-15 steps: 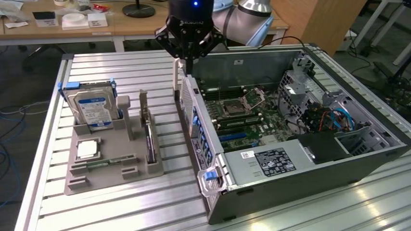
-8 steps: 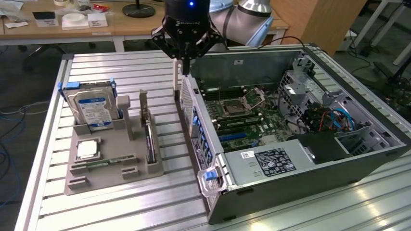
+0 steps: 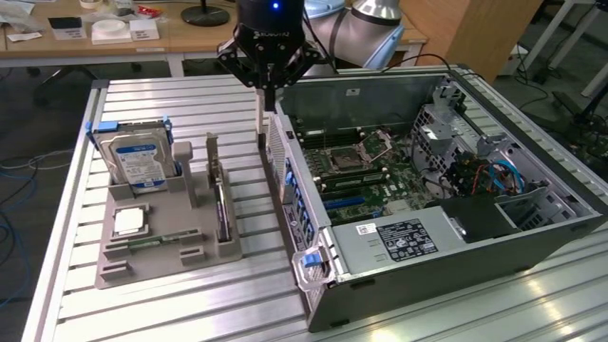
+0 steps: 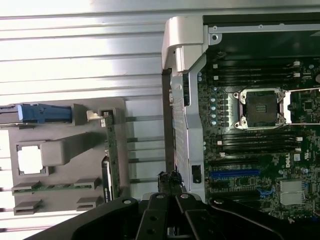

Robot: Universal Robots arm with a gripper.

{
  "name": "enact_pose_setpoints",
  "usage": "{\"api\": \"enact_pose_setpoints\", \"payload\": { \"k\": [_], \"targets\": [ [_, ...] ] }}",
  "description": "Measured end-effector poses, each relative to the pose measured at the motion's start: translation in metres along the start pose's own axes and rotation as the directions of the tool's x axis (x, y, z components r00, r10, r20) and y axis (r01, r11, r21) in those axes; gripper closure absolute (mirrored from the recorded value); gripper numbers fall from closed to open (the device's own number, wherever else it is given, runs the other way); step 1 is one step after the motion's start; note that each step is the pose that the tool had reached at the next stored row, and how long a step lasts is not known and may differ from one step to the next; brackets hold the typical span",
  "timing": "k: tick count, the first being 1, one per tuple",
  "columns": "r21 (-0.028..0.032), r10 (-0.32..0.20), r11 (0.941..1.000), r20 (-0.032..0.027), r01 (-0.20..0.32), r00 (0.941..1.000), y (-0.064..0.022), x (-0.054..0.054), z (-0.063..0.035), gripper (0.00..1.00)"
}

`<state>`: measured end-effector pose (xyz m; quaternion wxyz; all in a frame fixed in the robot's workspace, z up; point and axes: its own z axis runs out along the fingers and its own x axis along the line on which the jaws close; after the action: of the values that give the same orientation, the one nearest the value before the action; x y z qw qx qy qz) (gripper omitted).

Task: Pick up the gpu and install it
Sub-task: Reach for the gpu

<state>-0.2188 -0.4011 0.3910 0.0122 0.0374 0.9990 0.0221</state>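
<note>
Grey moulded tray (image 3: 161, 269) on the slatted worktop (image 3: 171, 313) holds the gpu (image 3: 221, 203), standing on its long edge, bracket at the end nearer the hard drive (image 3: 138, 160). Seated, untouched. Arm's hand (image 3: 269, 87) hangs high over the rear wall of the open computer case (image 3: 437, 249), fingers pressed together, nothing between them as far as I can tell. Well apart from the card. Step, by my reading: pick-up not yet begun. A grasp would call for fingers spread, hand brought across to the tray and lined up along the card's thin top edge.
</note>
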Motion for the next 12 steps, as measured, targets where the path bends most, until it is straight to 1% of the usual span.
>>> {"api": "enact_pose_setpoints", "payload": {
  "k": [12],
  "targets": [
    [0.0,0.0,1.0,0.0001,0.0,1.0,-0.0011,0.0106,-0.0001,0.89]
  ]
}}
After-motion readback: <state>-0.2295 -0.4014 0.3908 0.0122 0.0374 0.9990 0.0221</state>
